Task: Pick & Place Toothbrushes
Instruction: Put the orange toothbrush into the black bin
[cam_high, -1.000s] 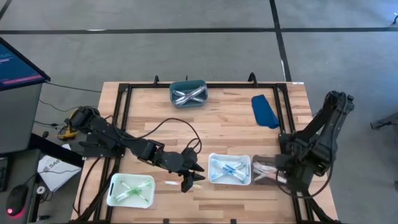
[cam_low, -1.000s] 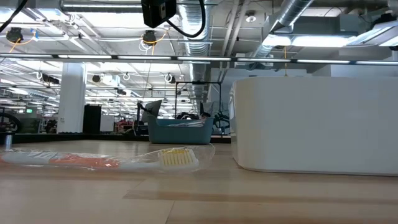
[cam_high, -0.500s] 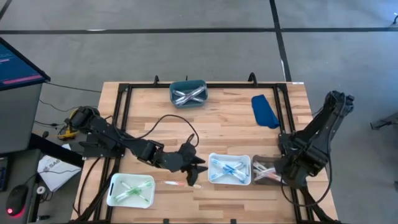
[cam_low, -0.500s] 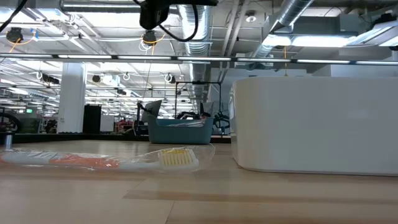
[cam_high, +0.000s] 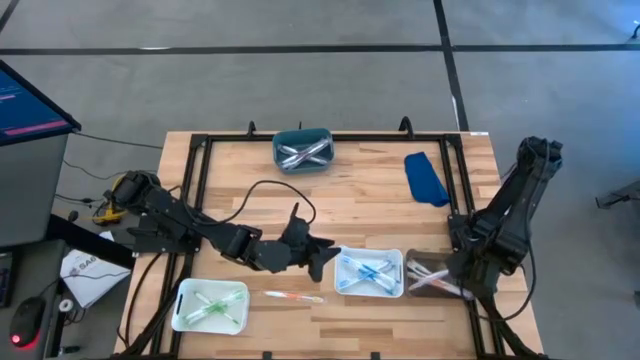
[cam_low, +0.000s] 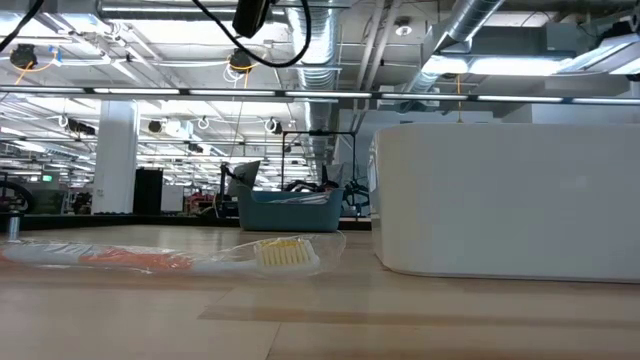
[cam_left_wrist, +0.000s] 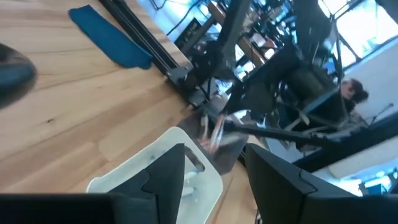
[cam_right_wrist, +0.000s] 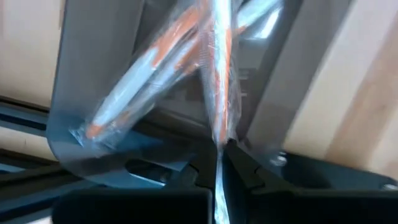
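A wrapped pink toothbrush lies flat on the table near the front edge, and fills the low view. My left gripper hangs open above the table just beyond it, pointing toward the right; its wrist view shows nothing between the fingers. My right gripper points down over the grey tray at the right front and is shut on another wrapped pink toothbrush. Two other wrapped pink toothbrushes lie in that tray. My right gripper pinches the end of the toothbrush's clear wrapper between its two fingers, coming from above and pointing down. The toothbrush reaches out over the grey tray, crossing above the others there. Whether it rests on them I cannot tell.
A white tray with green toothbrushes stands at the front left. A white tray with blue ones stands at front centre. A teal tray with white ones is at the far edge. A blue cloth lies at the far right.
My left gripper has risen off the toothbrush on the table and tipped from pointing down to nearly level, swinging toward the right and far side; that toothbrush has stayed where it lay. My right gripper has sunk toward the grey tray with its toothbrush.
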